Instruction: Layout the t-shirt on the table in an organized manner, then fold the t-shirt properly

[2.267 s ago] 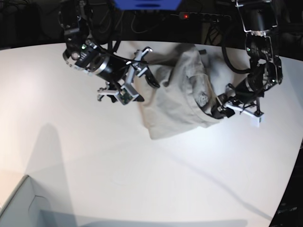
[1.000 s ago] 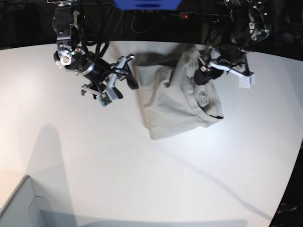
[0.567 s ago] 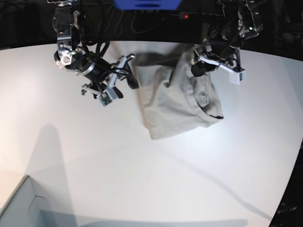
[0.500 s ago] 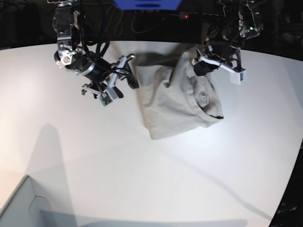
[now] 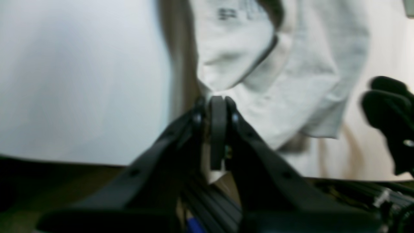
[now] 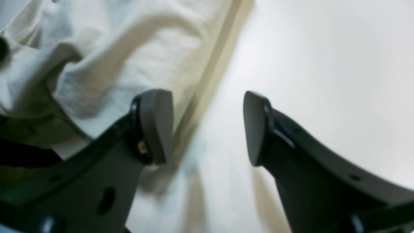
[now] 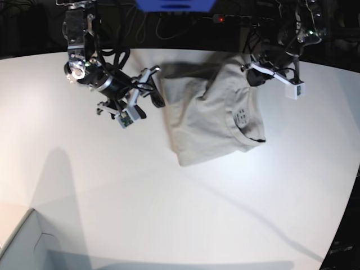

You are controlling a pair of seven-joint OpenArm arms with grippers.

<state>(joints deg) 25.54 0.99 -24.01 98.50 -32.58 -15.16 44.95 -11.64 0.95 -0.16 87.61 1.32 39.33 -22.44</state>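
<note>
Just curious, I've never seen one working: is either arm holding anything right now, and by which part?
The left gripper pinches the t-shirt at a far edge; which part is unclear. The right gripper is open, empty.

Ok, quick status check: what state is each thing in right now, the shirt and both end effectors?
t-shirt: crumpled in a loose heap on the table, not laid flat, collar and neck label facing up.
left end effector: shut, pinching the shirt's far edge.
right end effector: open, empty, fingers astride the shirt's side edge, above the table.
</note>
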